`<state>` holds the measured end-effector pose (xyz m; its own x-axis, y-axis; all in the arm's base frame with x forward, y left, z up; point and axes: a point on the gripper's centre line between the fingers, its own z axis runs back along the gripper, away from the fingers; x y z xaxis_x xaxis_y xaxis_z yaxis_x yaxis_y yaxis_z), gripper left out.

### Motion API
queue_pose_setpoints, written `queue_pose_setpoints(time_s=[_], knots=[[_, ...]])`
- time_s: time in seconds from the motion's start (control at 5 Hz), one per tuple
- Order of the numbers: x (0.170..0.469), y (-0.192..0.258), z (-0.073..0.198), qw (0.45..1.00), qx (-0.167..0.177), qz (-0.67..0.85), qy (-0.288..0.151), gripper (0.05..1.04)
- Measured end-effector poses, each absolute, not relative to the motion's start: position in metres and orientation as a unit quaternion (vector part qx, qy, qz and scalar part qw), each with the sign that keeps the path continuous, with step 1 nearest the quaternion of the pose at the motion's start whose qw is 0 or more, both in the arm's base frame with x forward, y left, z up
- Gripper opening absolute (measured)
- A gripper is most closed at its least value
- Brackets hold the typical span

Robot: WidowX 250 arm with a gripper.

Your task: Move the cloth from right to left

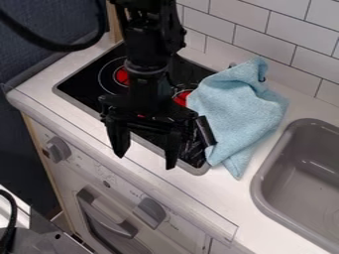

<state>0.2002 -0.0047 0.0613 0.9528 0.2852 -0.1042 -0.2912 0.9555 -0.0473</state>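
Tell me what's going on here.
A robot arm's gripper hangs open over the front edge of the toy stove, with nothing between its fingers. The blue cloth lies crumpled beside it, between stove and sink, still to be moved left.

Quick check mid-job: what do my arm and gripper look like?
The jointed black robot arm has a dark greyish band near its wrist. The black gripper has two chunky fingers tapering towards their tips. A thick black cable loops beside the arm.
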Motion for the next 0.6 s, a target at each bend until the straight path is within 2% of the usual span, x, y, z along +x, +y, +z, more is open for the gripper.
queue_pose_setpoints(time_s=[0.2,0.6], knots=[[0.198,-0.005,0.057,0.987,-0.03,0.148,0.058,1.001],[0.236,-0.027,0.071,0.993,-0.029,0.106,0.048,1.001]])
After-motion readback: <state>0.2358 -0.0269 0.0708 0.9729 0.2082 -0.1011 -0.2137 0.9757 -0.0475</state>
